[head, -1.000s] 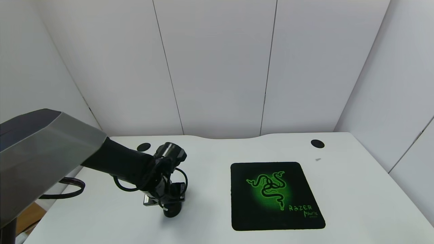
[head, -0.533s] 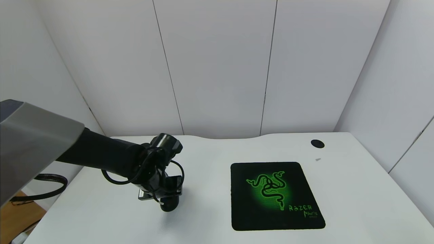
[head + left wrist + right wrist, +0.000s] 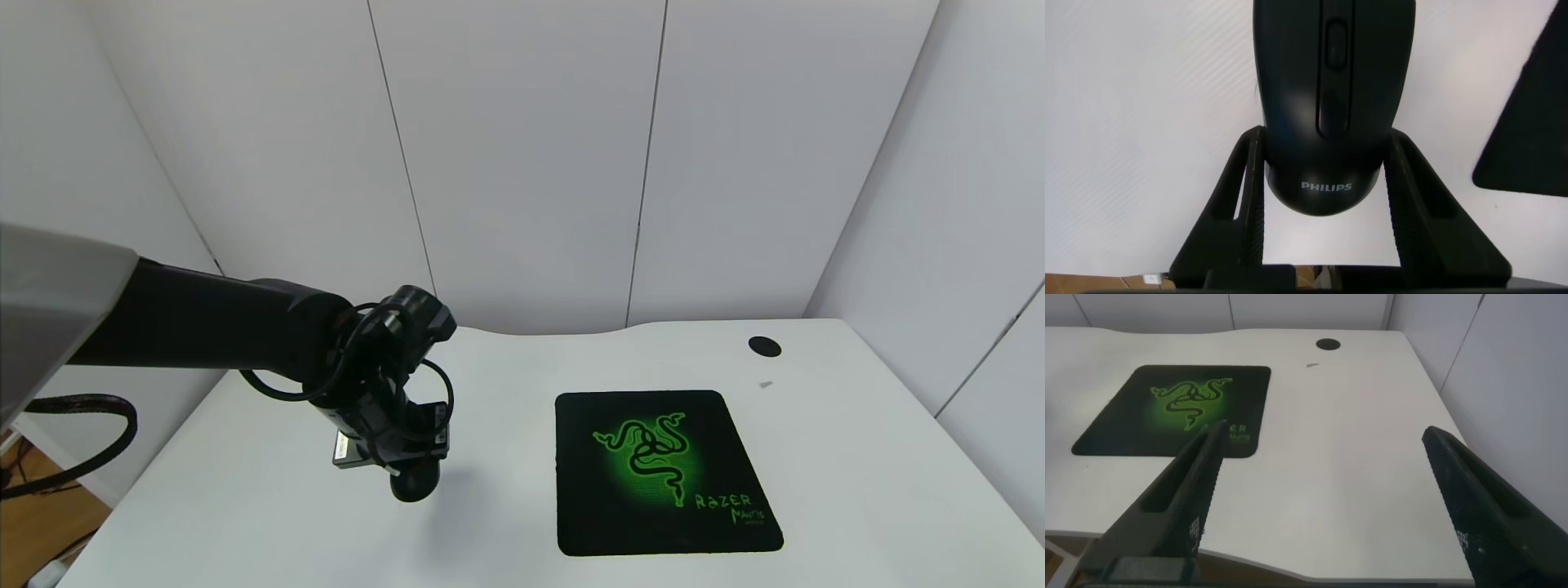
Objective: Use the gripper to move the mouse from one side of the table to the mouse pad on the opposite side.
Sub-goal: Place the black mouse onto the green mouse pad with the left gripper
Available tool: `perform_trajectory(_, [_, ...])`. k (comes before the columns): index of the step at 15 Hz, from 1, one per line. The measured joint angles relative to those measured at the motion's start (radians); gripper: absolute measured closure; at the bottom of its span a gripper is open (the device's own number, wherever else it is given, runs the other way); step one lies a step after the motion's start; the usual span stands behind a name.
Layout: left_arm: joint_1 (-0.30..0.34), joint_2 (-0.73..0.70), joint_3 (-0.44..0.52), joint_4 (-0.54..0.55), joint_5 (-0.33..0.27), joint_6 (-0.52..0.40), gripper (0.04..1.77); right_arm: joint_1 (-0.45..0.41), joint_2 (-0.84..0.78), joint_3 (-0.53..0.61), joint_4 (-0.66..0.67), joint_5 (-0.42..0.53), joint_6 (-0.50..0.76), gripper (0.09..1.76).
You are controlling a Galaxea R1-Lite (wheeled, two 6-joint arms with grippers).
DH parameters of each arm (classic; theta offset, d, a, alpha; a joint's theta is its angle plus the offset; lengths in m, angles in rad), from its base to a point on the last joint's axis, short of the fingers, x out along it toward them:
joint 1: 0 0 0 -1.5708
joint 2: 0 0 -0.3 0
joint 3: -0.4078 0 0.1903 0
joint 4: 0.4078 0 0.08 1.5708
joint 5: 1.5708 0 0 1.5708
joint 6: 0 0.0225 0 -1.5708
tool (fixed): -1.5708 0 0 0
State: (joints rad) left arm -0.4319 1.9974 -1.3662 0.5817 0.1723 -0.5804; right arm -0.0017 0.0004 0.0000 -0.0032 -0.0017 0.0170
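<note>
Mouse clamped between the two fingers of the left gripper, one finger on each flank, white "PHILIPS" lettering on the rear end facing the wrist camera. Held over the left half of the table, a soft shadow on the white top beneath; clear gap of bare surface between mouse and mouse pad. Pad flat on the right half, green snake logo and "RAZER" lettering up, nothing on it. One corner of the pad visible past the mouse in the left wrist view. Black cable loops around the left wrist. Round black cable hole near the back right edge, a small grey speck just in front of it. Right gripper off to the right side above the table's near edge, fingers spread wide, holding nothing, pad and hole visible between them. White wall panels behind the curved back edge.
</note>
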Motion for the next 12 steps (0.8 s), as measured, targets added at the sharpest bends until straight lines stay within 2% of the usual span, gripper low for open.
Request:
perform_trajectory(8, [-0.132, 0.020, -0.236, 0.204, 0.001, -0.142, 0.90, 0.000, 0.000, 0.000, 0.000, 0.000, 0.000, 0.14])
perform_trajectory(12, [-0.193, 0.061, -0.347, 0.240, 0.005, -0.203, 0.90, 0.000, 0.000, 0.000, 0.000, 0.000, 0.000, 0.14])
